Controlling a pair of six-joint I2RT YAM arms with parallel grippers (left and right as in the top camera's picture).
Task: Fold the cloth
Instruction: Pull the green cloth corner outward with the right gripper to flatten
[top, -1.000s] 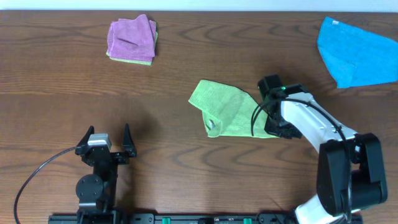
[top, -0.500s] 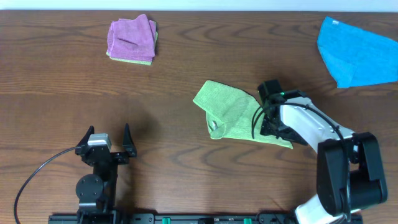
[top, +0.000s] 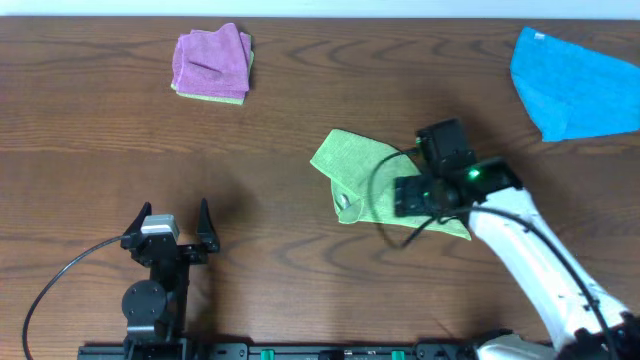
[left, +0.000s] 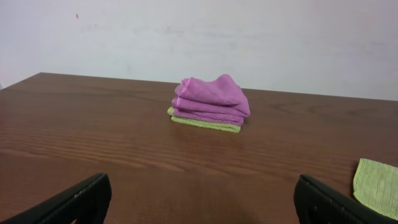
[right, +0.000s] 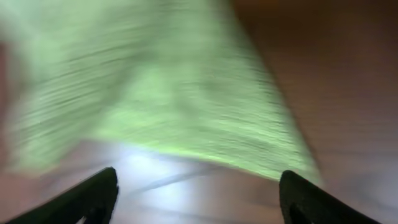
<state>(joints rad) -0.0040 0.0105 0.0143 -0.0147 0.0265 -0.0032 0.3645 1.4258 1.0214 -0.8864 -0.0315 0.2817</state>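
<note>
The cloth (top: 372, 185), lime-green and rumpled, is shown lying on the surface (top: 300, 110). The right pincer (top: 405, 196) is seen released above the cloth's right half, with nothing gripped. The left pincer (top: 170, 222) is likewise seen released, well apart at the cloth's lower left.

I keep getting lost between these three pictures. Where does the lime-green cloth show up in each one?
Overhead: the lime-green cloth lies rumpled, right of centre on the table.
Left wrist: only a corner of the cloth shows, at the lower right edge.
Right wrist: the cloth fills the upper part, blurred.
Shared landmark: the brown wooden table, under the cloth in all three views.
</note>
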